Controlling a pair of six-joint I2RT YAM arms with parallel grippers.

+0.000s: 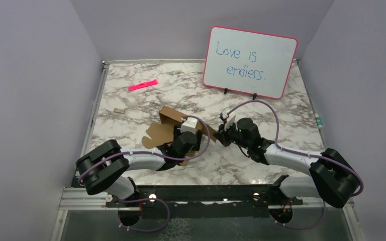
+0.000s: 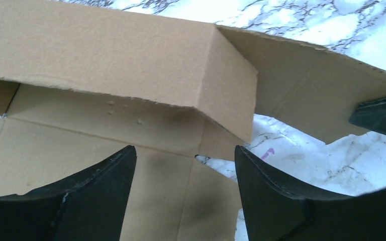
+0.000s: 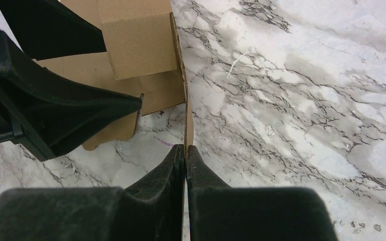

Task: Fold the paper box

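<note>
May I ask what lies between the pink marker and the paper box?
Only bare marble table lies between the pink marker and the paper box, as the top external view shows.

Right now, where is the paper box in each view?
Top external: paper box centre-left, under the left arm.
Left wrist: fills the upper left, above the open left pincer.
Right wrist: top left; right pincer pinches its flap edge.
Shared landmark: marble table.

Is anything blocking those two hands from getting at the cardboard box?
Nothing visible does. The right hand is pinching a thin edge of the paper box, and the open left hand hovers right over it.
</note>
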